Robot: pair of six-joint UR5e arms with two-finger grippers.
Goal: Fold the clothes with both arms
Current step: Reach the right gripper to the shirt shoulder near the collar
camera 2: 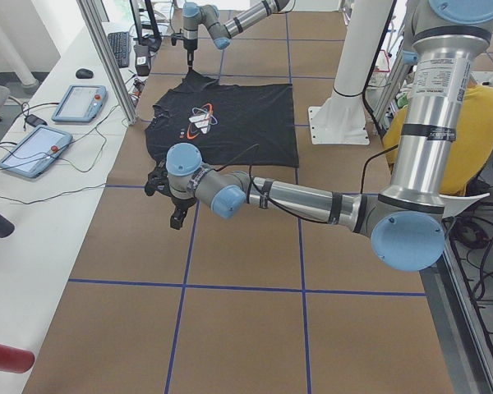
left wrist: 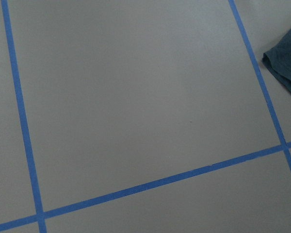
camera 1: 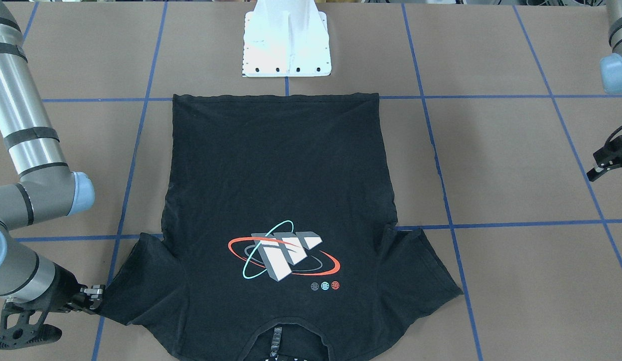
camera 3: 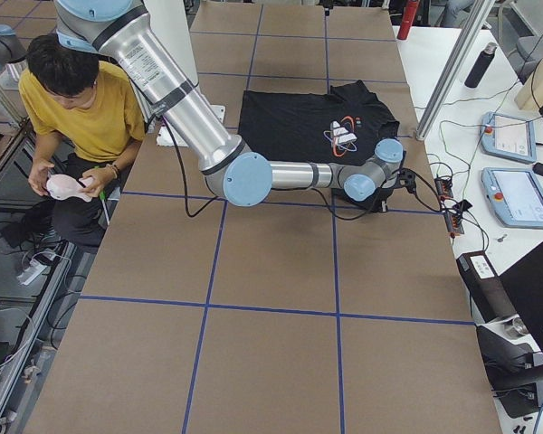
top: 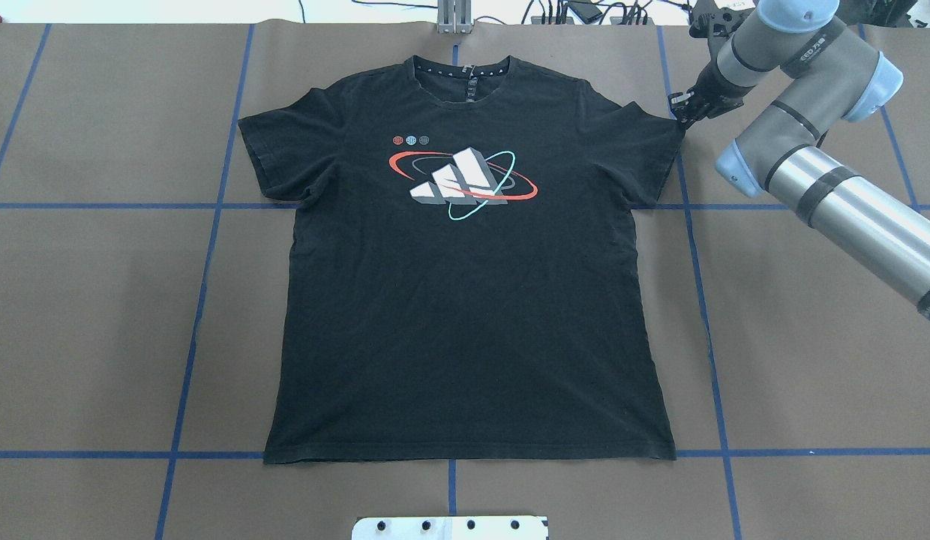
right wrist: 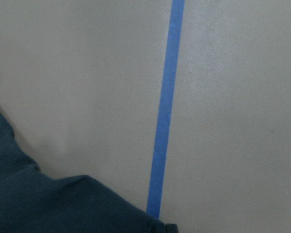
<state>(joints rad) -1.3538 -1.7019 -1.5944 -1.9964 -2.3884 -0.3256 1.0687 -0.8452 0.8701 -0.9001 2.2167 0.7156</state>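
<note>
The black T-shirt [top: 465, 285] lies flat, logo up, with its collar toward the far edge in the overhead view; it also shows in the front view [camera 1: 281, 200]. My right gripper [top: 678, 114] is low at the outer corner of the shirt's left sleeve [top: 645, 150], and in the front view [camera 1: 94, 296] its tips touch that corner. Its jaws are shut, pinching the corner. The right wrist view shows only the sleeve edge [right wrist: 48, 204] and blue tape. My left gripper [camera 1: 608, 159] hangs open and empty over bare table, well away from the right sleeve [left wrist: 286, 58].
The white pedestal base [camera 1: 287, 42] stands just beyond the shirt's hem. Brown table paper [top: 97, 315] with blue tape lines surrounds the shirt. Tablets and cables [camera 2: 70, 103] lie on the bench past the collar. A person in yellow [camera 3: 77, 99] sits beside the robot.
</note>
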